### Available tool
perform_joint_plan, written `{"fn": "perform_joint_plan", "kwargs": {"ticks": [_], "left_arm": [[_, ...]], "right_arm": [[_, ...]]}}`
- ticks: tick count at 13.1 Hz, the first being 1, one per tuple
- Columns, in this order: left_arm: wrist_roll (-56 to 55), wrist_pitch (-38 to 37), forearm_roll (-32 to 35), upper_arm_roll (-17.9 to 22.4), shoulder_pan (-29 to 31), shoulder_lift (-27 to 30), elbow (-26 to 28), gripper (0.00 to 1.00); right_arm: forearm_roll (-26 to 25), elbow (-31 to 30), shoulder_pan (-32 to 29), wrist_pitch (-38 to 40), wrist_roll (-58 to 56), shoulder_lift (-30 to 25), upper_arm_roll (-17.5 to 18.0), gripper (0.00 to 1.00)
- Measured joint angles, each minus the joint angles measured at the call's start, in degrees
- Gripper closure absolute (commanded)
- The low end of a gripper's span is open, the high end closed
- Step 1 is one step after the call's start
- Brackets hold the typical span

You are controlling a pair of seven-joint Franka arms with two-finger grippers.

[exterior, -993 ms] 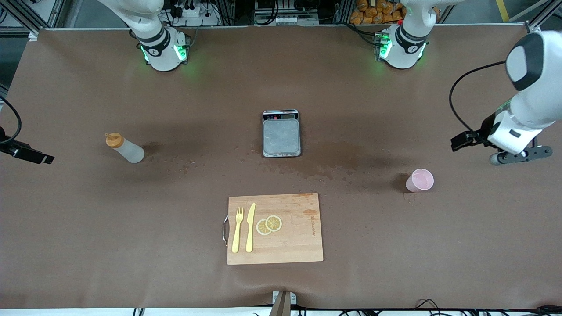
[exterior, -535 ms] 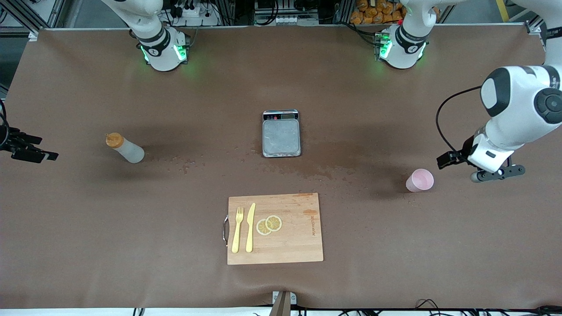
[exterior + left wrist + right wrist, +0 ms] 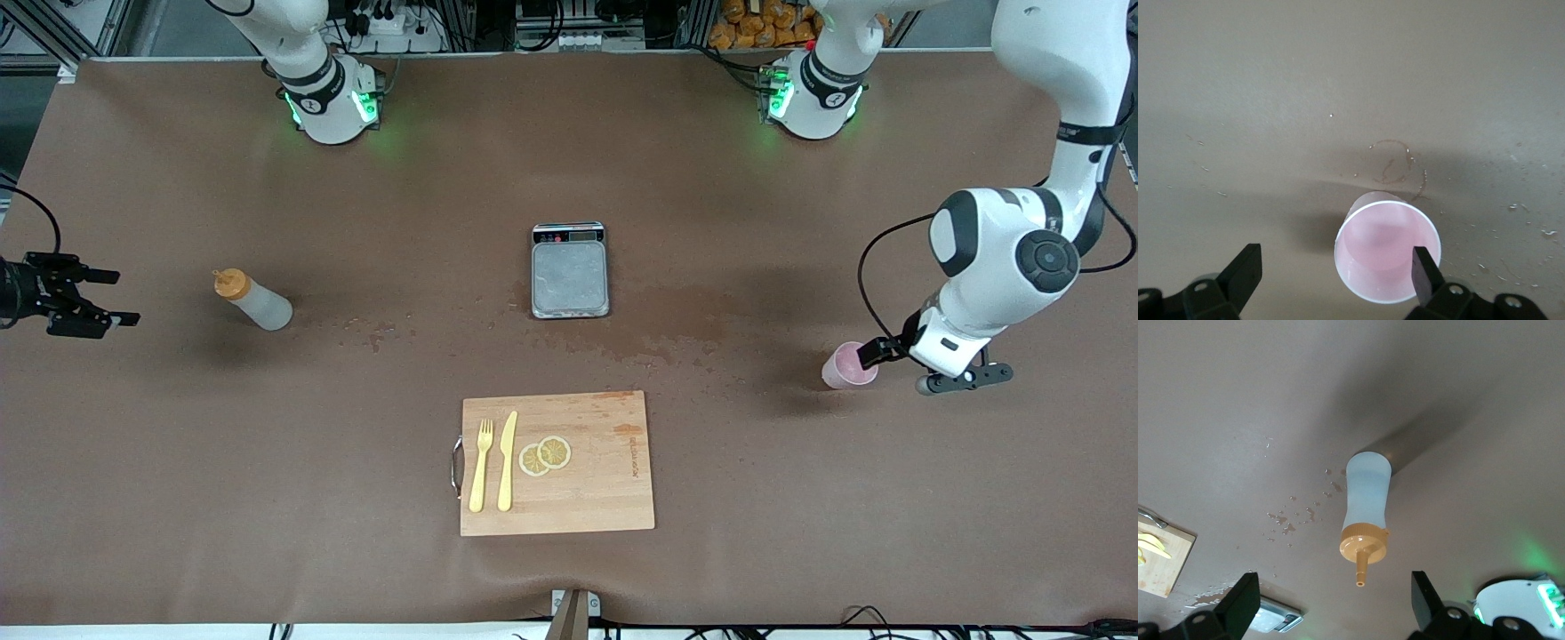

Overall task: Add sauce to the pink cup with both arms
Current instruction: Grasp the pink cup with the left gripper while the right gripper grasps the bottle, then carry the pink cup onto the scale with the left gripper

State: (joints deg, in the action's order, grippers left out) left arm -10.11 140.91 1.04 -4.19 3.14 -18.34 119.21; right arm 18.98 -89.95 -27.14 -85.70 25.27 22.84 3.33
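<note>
Beside the scale (image 3: 570,271), toward the left arm's end of the counter (image 3: 356,551), the pink cup (image 3: 846,366) stands upright. Left end effector (image 3: 1335,267) gapes empty; centre it around the cup. Right end effector (image 3: 105,297), open and empty, should straddle the sauce bottle (image 3: 253,300).

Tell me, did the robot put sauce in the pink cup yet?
Not yet. The pink cup looks empty, and the sauce stands untouched on the table. Right now the left gripper, jaws open, is beside the cup, and the right gripper, jaws open, is near the sauce. Grabbing both and squeezing are left.
</note>
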Motion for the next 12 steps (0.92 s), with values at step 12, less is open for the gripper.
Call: {"fn": "perform_joint_plan", "kwargs": {"ticks": [12], "left_arm": [[-1.37, 0.36, 0.0, 0.01, 0.21, -2.11, 2.02, 0.59]], "right_arm": [[15.73, -0.05, -8.19, 6.56, 1.84, 17.18, -0.27, 0.0]]}}
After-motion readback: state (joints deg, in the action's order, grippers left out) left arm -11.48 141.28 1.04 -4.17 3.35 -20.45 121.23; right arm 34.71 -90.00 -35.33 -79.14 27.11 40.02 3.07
